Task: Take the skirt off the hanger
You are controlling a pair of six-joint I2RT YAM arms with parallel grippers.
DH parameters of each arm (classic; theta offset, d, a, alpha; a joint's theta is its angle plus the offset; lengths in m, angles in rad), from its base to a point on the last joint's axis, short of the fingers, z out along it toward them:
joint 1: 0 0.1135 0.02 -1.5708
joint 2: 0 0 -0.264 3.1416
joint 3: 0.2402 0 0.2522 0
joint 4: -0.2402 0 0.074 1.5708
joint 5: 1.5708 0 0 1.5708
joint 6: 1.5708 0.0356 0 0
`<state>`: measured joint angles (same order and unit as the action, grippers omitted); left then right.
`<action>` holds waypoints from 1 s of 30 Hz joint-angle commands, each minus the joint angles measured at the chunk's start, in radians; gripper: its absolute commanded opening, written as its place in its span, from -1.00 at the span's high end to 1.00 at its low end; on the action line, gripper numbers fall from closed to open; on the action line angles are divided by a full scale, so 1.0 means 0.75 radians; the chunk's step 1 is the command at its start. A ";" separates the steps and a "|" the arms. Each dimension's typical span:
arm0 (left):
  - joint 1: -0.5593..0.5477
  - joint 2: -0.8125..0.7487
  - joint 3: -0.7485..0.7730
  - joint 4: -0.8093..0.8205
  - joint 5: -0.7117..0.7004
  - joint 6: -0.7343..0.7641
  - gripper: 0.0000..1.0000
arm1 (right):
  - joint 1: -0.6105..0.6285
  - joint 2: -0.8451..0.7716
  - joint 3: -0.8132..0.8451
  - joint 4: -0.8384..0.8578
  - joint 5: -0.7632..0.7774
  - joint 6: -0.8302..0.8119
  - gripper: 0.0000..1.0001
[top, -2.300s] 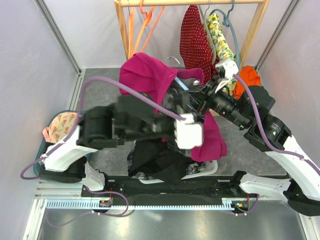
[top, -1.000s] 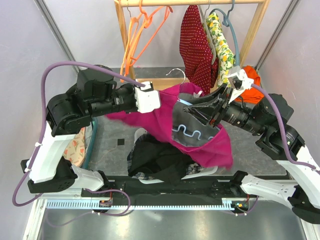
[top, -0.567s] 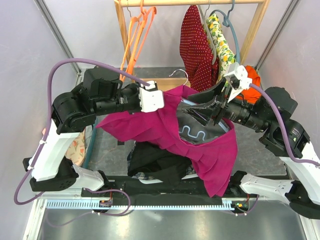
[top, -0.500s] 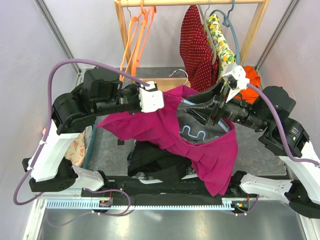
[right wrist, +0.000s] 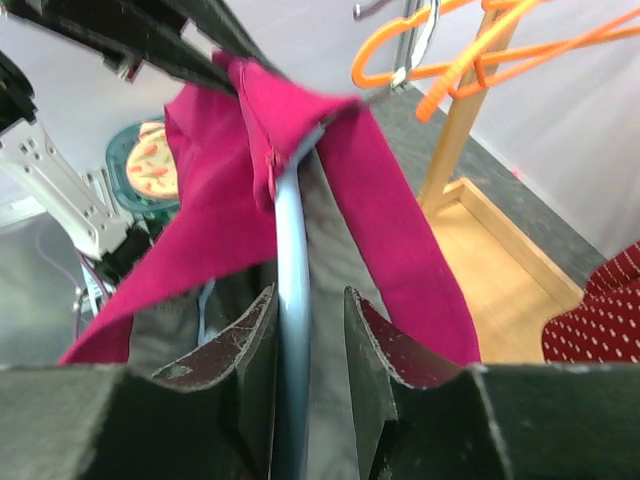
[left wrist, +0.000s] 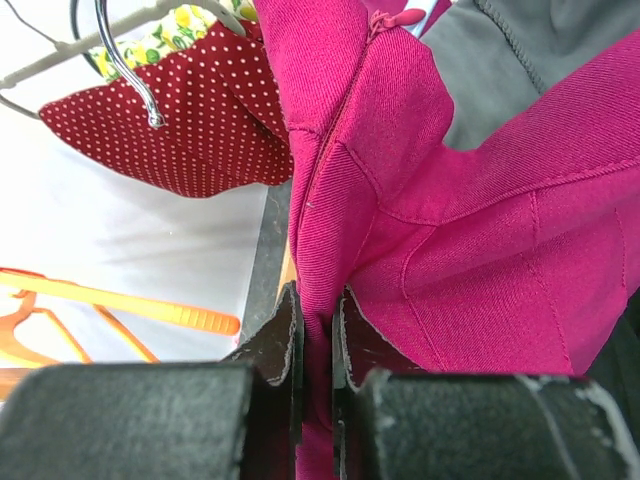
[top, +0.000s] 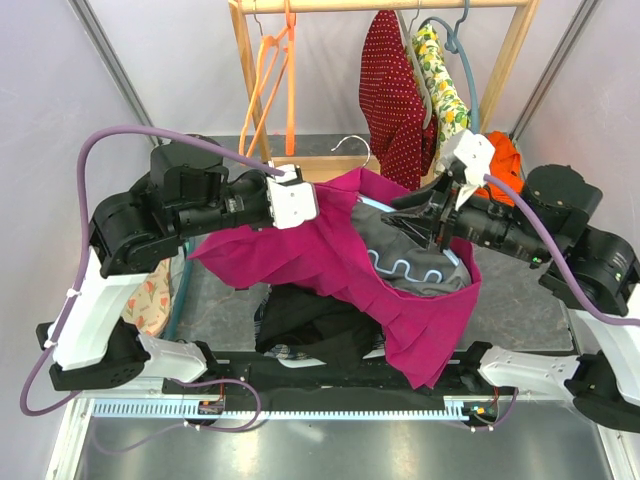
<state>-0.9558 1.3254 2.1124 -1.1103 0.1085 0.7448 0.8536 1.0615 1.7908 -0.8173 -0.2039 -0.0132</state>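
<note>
The magenta skirt (top: 330,255) hangs in the air between both arms, its grey lining (top: 410,245) turned open toward the top camera. My left gripper (top: 325,203) is shut on a fold of the waistband beside the zip, with cloth squeezed between the fingers (left wrist: 317,320). The light blue hanger (top: 372,205) runs under the waistband. Its bar (right wrist: 293,300) passes between the fingers of my right gripper (right wrist: 305,320), against one finger with a gap to the other. In the top view, my right gripper (top: 425,215) sits at the skirt's right side.
A wooden rack (top: 248,80) at the back carries orange hangers (top: 275,70), a red dotted garment (top: 395,80) and a lemon-print one (top: 440,75). Dark clothes (top: 320,325) are piled below the skirt. A teal basket (top: 178,300) stands at the left.
The skirt's right side has dropped and now hangs lower at the front. More grey lining and hanger show. The right jaws have widened round the bar. The left grip has closed on the cloth.
</note>
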 commanded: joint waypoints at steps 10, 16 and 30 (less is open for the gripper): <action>-0.002 -0.027 0.067 0.208 0.076 -0.103 0.95 | 0.001 -0.020 0.001 -0.135 -0.010 -0.007 1.00; -0.006 0.020 0.108 0.222 0.121 -0.146 -0.36 | 0.001 0.008 0.103 -0.035 -0.025 0.060 1.00; -0.004 -0.104 -0.147 0.294 -0.040 -0.124 -0.72 | 0.003 -0.241 0.279 0.004 0.276 0.085 1.00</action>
<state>-0.9577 1.2709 2.0396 -0.9466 0.1272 0.6693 0.8539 0.8921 1.9430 -0.9657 -0.0093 0.0006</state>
